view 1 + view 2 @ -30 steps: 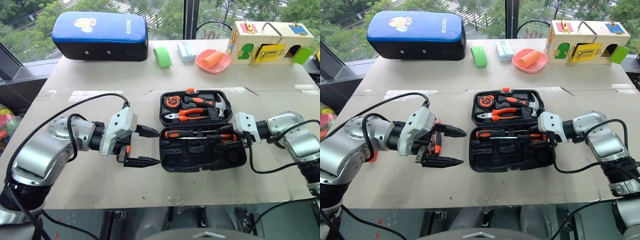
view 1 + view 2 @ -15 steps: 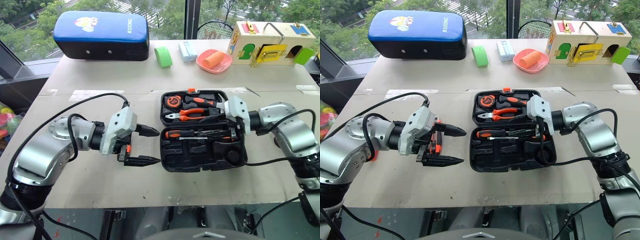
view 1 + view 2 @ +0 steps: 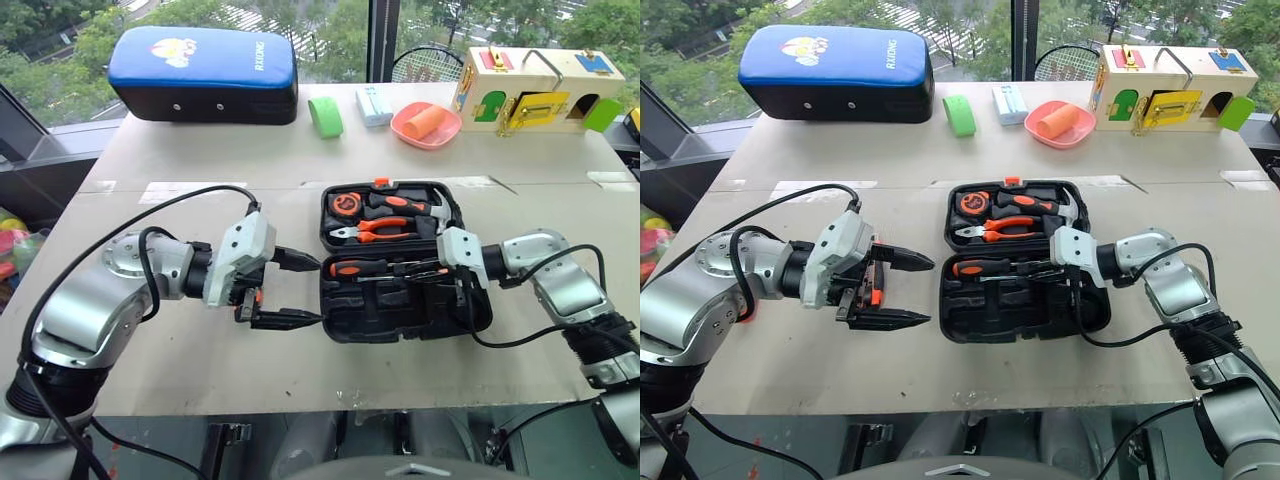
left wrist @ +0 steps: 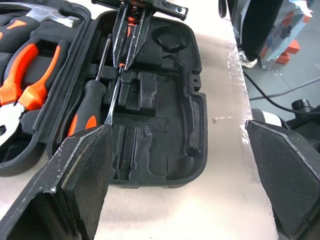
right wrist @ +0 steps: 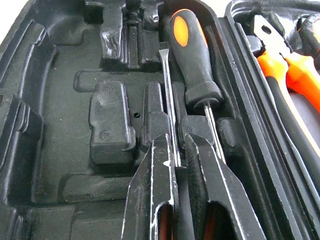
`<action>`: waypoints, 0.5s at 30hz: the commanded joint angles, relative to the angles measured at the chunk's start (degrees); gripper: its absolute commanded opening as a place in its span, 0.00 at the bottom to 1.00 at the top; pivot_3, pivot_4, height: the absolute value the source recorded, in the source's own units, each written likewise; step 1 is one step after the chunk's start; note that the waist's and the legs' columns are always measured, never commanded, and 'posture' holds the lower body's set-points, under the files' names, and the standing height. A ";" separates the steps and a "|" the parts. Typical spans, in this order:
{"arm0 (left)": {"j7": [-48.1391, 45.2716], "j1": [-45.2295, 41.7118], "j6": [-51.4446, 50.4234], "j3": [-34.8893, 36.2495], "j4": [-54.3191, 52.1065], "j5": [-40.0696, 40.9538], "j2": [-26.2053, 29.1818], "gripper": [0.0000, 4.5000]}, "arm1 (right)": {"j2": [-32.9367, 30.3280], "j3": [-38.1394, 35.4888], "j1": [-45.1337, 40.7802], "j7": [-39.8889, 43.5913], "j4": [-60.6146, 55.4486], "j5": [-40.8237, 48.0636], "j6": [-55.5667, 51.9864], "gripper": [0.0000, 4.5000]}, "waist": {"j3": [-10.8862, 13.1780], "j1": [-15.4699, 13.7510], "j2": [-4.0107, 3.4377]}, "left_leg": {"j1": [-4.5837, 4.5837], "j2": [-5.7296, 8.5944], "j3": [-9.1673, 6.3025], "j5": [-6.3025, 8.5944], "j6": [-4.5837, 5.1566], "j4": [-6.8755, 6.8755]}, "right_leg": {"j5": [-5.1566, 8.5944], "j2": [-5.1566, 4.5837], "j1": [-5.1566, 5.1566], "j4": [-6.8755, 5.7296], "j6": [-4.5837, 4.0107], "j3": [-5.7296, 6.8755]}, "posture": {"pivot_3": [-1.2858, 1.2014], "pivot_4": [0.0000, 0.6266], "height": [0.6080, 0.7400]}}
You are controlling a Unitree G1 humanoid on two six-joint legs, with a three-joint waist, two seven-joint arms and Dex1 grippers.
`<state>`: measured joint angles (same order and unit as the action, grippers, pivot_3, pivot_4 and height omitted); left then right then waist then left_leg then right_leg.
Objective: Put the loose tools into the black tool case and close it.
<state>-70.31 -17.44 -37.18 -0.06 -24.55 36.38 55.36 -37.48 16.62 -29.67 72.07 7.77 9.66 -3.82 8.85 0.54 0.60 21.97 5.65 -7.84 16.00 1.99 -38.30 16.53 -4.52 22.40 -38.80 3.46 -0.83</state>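
Observation:
The black tool case [image 3: 400,330] lies open mid-table, its near half showing moulded recesses. One screwdriver with a black-orange handle [image 5: 192,55] rests in a slot by the hinge [image 3: 358,268]. Beside it lies a thin flat-blade screwdriver [image 5: 167,100], its handle hidden. My right gripper [image 3: 432,268] reaches in from the case's right side and is shut on that thin shaft, as the left wrist view also shows [image 4: 131,35]. My left gripper [image 3: 295,290] hovers just left of the case, wide open and empty, its fingertips [image 4: 75,190] framing the near half.
A tape measure [image 3: 346,203], a hammer [image 3: 425,208] and pliers [image 3: 375,228] fill the case's far half. At the table's back stand a blue-and-black cushion [image 3: 203,72], a green tape roll [image 3: 324,114], a pink bowl [image 3: 426,122] and a wooden latch box [image 3: 535,88].
My right gripper came in from the case's right edge over the near half and closed on the thin screwdriver's shaft. The left arm stayed still and open.

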 commanded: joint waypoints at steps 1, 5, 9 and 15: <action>1.32 1.67 0.17 2.12 -0.90 0.15 0.22 1.00 | 1.46 -3.20 0.92 -0.92 -1.97 3.55 -2.68 0.03 | 0.01 0.05 0.00 | 0.00 0.00 0.00 0.00 0.00 0.01 | 0.00 0.00 0.01 0.00 0.00 -0.01 | 0.52 0.24 0.96; 6.00 9.63 -3.18 11.34 -2.14 2.69 0.52 1.00 | 0.84 -7.40 -1.70 1.57 -10.27 12.29 -10.45 0.03 | 0.10 0.71 -0.14 | 0.26 -0.01 0.05 0.00 -0.01 0.09 | 0.00 0.02 0.39 -0.07 0.00 -0.16 | 0.52 0.24 0.96; 10.22 20.17 -6.51 23.01 -4.46 4.36 -0.65 1.00 | -1.09 -9.03 -3.16 4.60 -16.38 19.04 -17.76 0.03 | 0.12 1.06 -0.15 | 0.35 -0.03 -0.04 0.00 -0.02 0.19 | 0.00 0.05 0.48 0.00 -0.01 -0.13 | 0.52 0.24 0.96; 14.00 44.93 -9.66 49.52 -8.53 5.23 -11.14 1.00 | -4.14 -8.66 -8.08 11.10 -22.19 28.72 -28.71 0.40 | 0.15 1.64 -0.14 | 0.45 -0.03 0.00 0.05 0.04 0.19 | 0.00 0.03 0.49 0.23 -0.01 -0.21 | 0.52 0.24 0.96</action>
<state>-57.34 25.41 -46.42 41.77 -30.76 40.74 45.47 -42.00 8.99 -35.61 82.09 -11.93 35.51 -31.13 8.99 2.18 0.45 22.41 5.61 -7.83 16.06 2.04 -38.07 16.53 -4.48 22.88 -38.51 3.45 -1.06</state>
